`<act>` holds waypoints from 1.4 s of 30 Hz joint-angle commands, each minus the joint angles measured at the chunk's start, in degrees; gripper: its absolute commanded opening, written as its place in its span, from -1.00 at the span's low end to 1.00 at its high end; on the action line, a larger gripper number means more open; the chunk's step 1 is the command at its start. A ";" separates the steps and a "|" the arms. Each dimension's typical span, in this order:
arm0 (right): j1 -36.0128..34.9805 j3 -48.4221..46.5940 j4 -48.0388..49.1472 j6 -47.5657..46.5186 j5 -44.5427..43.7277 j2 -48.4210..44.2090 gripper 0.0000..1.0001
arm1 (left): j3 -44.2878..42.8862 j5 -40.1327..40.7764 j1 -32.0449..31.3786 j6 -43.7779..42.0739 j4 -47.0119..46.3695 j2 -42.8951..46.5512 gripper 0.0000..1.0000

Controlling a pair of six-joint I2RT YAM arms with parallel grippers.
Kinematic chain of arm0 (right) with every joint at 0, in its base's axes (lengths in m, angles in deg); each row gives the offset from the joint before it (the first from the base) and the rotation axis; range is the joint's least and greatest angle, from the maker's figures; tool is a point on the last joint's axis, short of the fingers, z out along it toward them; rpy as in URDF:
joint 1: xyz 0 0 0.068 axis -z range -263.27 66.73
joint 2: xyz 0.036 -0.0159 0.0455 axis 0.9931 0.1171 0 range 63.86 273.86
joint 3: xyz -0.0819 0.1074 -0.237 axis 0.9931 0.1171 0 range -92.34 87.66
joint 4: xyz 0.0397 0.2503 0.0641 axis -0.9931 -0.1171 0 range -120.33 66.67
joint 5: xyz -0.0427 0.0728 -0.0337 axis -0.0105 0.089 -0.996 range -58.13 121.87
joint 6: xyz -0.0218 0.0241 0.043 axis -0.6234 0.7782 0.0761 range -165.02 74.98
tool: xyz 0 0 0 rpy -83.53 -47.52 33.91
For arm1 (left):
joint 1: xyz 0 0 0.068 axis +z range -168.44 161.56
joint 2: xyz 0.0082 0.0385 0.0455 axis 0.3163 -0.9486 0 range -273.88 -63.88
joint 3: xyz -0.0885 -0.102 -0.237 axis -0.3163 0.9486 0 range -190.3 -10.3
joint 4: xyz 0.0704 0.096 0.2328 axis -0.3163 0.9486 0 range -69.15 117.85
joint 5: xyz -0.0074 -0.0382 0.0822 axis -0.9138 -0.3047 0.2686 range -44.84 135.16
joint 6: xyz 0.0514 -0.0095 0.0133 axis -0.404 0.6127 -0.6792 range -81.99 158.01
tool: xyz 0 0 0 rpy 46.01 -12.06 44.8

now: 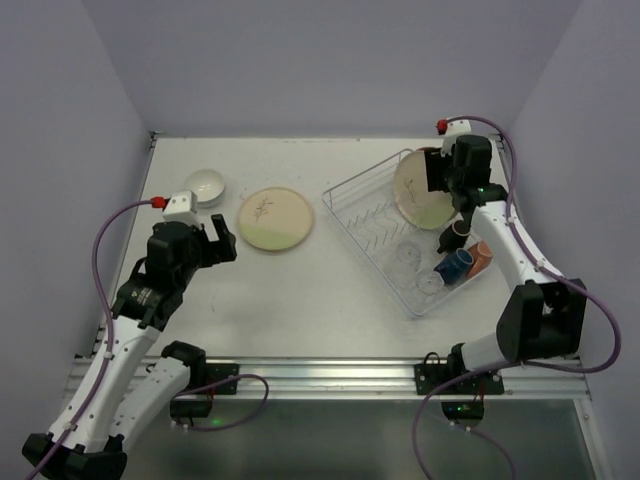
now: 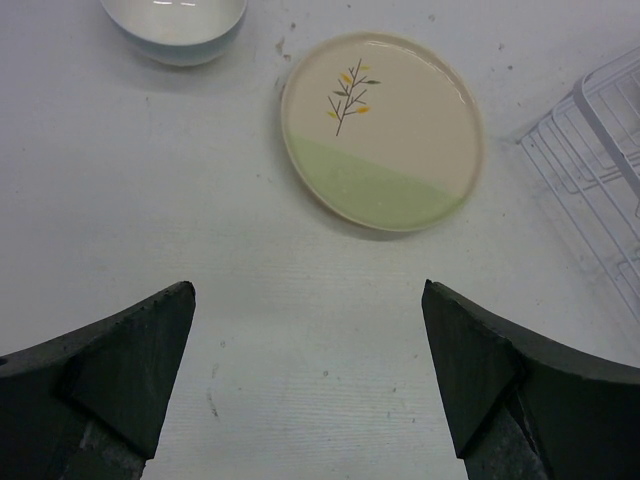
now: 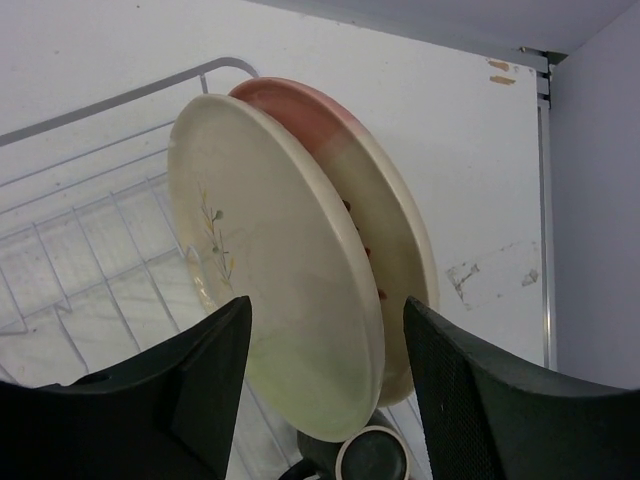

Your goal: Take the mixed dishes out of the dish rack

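The wire dish rack (image 1: 372, 210) sits at the right of the table. Two plates stand on edge at its far end: a cream and green one (image 3: 270, 260) in front, a pink-topped one (image 3: 345, 130) behind. My right gripper (image 3: 325, 390) straddles the upper rims of both, jaws apart, not visibly pressing. Two clear glasses (image 1: 408, 255) and blue (image 1: 455, 266), brown (image 1: 452, 238) and salmon (image 1: 478, 256) cups fill the rack's near end. My left gripper (image 2: 308, 370) hangs open over bare table, near a green-half plate (image 2: 383, 130) and white bowl (image 2: 175, 25).
The rack's corner (image 2: 600, 150) shows at the right of the left wrist view. A dark cup rim (image 3: 372, 455) lies just under the standing plates. Walls close the table at the back and both sides.
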 commanded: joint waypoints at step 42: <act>0.53 -7.17 -4.43 -6.65 18.09 0.30 -1.00 | 0.41 0.34 -0.21 -0.94 -2.45 1.18 1.00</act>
